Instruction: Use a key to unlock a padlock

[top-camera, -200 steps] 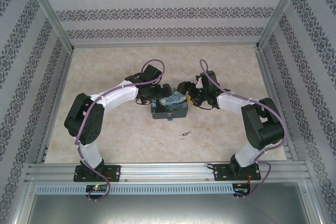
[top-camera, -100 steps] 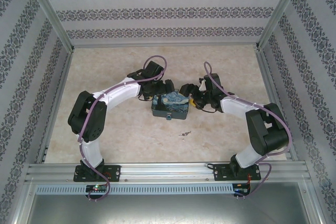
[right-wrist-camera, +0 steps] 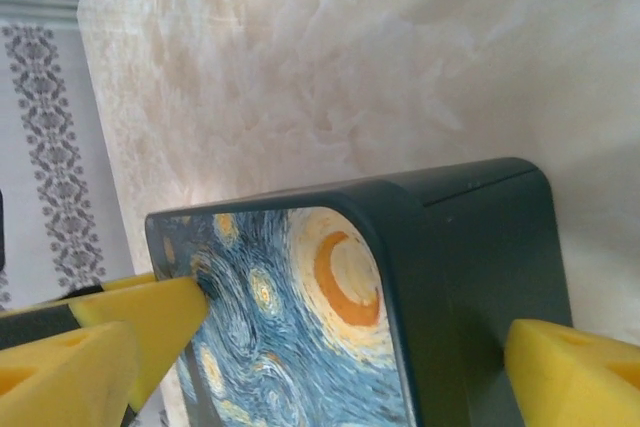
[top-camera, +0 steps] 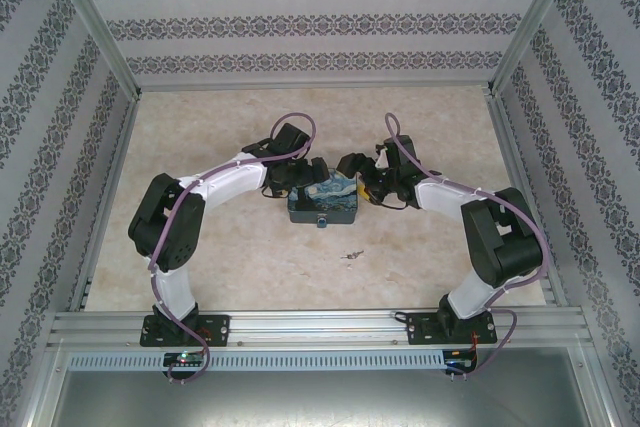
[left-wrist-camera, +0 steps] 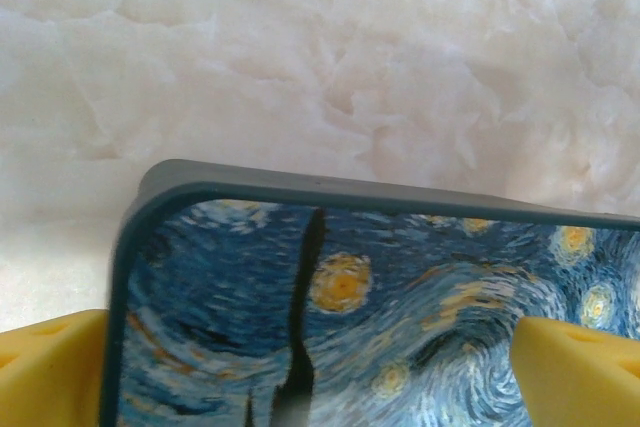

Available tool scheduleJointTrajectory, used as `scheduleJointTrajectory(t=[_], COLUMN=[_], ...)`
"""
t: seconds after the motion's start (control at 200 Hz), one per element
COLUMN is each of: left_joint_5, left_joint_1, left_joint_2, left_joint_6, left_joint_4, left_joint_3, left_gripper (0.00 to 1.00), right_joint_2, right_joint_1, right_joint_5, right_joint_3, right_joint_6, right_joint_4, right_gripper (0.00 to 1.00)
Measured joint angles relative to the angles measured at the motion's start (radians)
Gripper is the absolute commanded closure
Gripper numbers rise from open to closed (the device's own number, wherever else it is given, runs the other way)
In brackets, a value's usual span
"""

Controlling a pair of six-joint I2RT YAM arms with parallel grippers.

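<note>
At the centre of the marbled surface (top-camera: 200, 137) lies a rectangular box with dark sides and a face printed with blue swirls and yellow spots, the padlock on its near side. The left end effector (top-camera: 305, 177) is at the box's far-left corner and the right end effector (top-camera: 353, 183) at its far-right corner. Both are spread, with yellow fingertips (right-wrist-camera: 150, 317) straddling the box. Contact cannot be determined. The key (top-camera: 351, 255) lies nearward of the padlock, apart from it.

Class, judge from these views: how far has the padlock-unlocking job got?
Done: nothing visibly finished. In hand: the left gripper and right gripper both are at the box; whether either clamps it is unclear. Still to do: the key lies on the table, apart from both grippers, so picking it up, inserting and turning it remain.
</note>
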Motion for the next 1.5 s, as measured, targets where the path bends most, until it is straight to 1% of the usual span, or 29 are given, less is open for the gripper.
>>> scheduleJointTrajectory(t=[0.105, 0.24, 0.325, 0.45, 0.52, 0.61, 0.674, 0.744, 0.859, 0.994, 1.149, 1.234, 1.309, 1.339, 1.444, 1.504], left_joint_5=[0.008, 0.022, 0.035, 0.043, 0.048, 0.050, 0.050, 0.050, 0.055, 0.073, 0.119, 0.148, 0.169, 0.176, 0.191, 0.193], left_joint_1=[0.006, 0.016, 0.026, 0.047, 0.069, 0.098, 0.113, 0.123, 0.124, 0.124, 0.124, 0.124, 0.124, 0.124, 0.123, 0.123], left_joint_2=[-0.013, -0.041, -0.056, -0.096, -0.138, -0.201, -0.251, -0.311, -0.404, -0.480, -0.489, -0.489, -0.491, -0.495, -0.520, -0.545], left_joint_6=[0.000, 0.000, 0.001, 0.000, 0.000, 0.001, 0.005, 0.013, 0.027, 0.031, 0.030, 0.024, 0.011, 0.006, -0.001, -0.007], left_joint_4=[0.006, 0.018, 0.029, 0.050, 0.058, 0.064, 0.067, 0.069, 0.071, 0.090, 0.098, 0.119, 0.135, 0.140, 0.144, 0.145], left_joint_3=[-0.007, -0.011, -0.011, -0.041, -0.081, -0.131, -0.161, -0.191, -0.240, -0.306, -0.337, -0.355, -0.373, -0.382, -0.415, -0.435], left_gripper=[0.01, 0.01, 0.01, 0.01, 0.01, 0.01, 0.01, 0.01, 0.01, 0.01, 0.01, 0.00, 0.00, 0.01, 0.00, 0.00], right_joint_2=[-0.011, -0.084, -0.140, -0.211, -0.250, -0.306, -0.350, -0.399, -0.483, -0.520, -0.489, -0.444, -0.406, -0.394, -0.388, -0.395], right_joint_1=[-0.007, -0.035, -0.076, -0.138, -0.160, -0.150, -0.123, -0.071, 0.076, 0.249, 0.394, 0.432, 0.437, 0.437, 0.437, 0.437], right_joint_5=[0.007, 0.058, 0.090, 0.092, 0.086, 0.065, 0.052, 0.049, 0.075, 0.157, 0.281, 0.323, 0.351, 0.362, 0.389, 0.402], right_joint_3=[0.000, -0.015, -0.020, -0.071, -0.116, -0.164, -0.186, -0.206, -0.250, -0.306, -0.323, -0.322, -0.319, -0.318, -0.304, -0.292], right_joint_6=[0.001, -0.016, -0.036, -0.059, -0.073, -0.097, -0.119, -0.138, -0.154, -0.154, -0.153, -0.157, -0.158, -0.161, -0.172, -0.185], right_joint_4=[-0.005, -0.046, -0.083, -0.084, -0.086, -0.099, -0.113, -0.127, -0.146, -0.145, -0.136, -0.117, -0.117, -0.119, -0.154, -0.179], right_gripper=[0.02, 0.02, 0.02, 0.02, 0.05, 0.13, 0.17, 0.18, 0.20, 0.23, 0.28, 0.31, 0.31, 0.33, 0.35, 0.38])
